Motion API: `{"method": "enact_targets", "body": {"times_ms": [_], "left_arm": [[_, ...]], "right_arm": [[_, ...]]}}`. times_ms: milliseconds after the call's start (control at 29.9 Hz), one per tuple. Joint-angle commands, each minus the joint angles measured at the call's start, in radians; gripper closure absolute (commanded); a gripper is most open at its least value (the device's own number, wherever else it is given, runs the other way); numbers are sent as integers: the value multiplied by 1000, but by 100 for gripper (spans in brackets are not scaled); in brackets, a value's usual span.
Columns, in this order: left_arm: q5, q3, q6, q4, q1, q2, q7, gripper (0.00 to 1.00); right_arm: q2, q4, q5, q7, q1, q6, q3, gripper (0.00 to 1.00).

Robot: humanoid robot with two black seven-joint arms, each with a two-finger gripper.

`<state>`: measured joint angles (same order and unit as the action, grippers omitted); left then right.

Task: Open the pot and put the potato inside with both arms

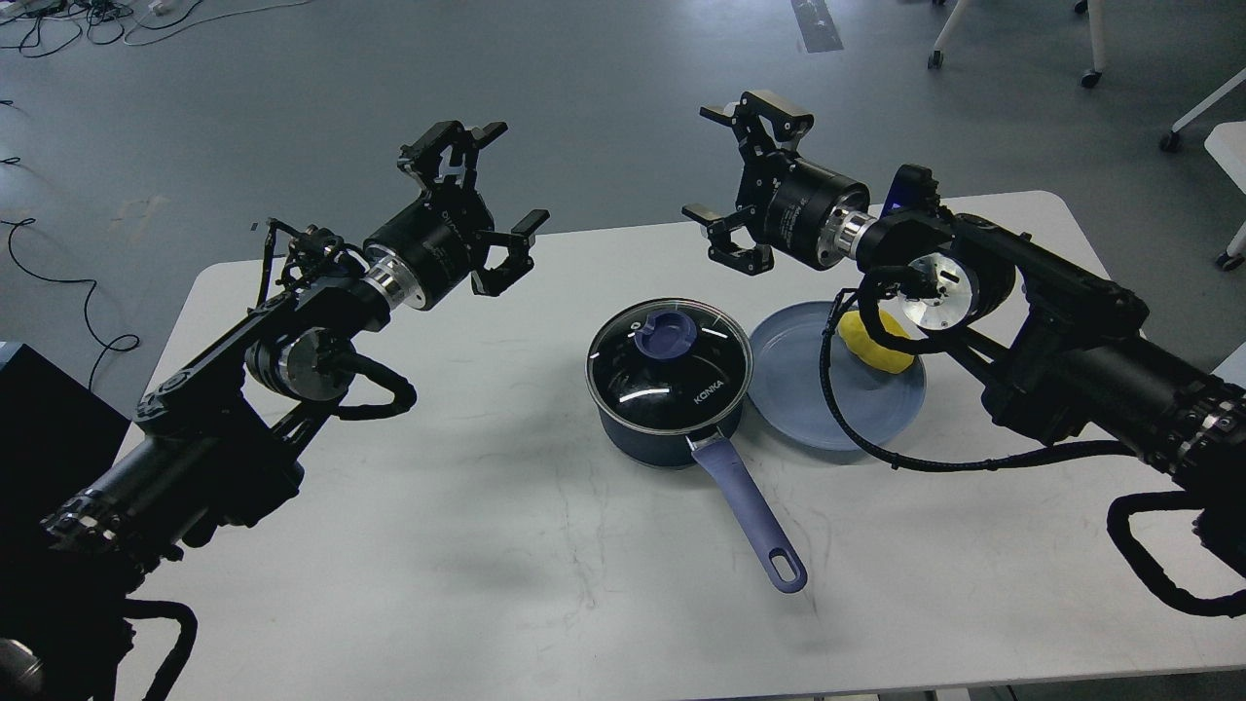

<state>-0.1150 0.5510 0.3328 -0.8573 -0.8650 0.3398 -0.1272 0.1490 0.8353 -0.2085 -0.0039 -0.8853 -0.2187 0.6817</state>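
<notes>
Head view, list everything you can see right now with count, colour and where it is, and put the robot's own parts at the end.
table: one, white, fills the middle of the view
pot: one, dark navy, table centre
lid: one, glass with blue knob, on the pot
handle: one, lavender-blue, points toward the camera
plate: one, pale blue, right of the pot
potato: one, yellow, on the plate, partly hidden by the right arm
floor cables: several, black, on grey floor at left
left gripper: one, black, jaws open, above table's left
right gripper: one, black, jaws open, above the pot's far side
</notes>
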Motion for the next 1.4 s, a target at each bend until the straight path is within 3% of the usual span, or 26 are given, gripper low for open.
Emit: {"method": "enact_targets", "body": {"times_ms": [0,1369], "left_arm": [[0,-5,5,-2,3,2,0,2],[2,-3,31,0,31,-2,3,2]], "right_arm": [[-8,-21,0,-1,-10,1,12,0],[-11,-22,-2,1,-30,1,10,0]]}}
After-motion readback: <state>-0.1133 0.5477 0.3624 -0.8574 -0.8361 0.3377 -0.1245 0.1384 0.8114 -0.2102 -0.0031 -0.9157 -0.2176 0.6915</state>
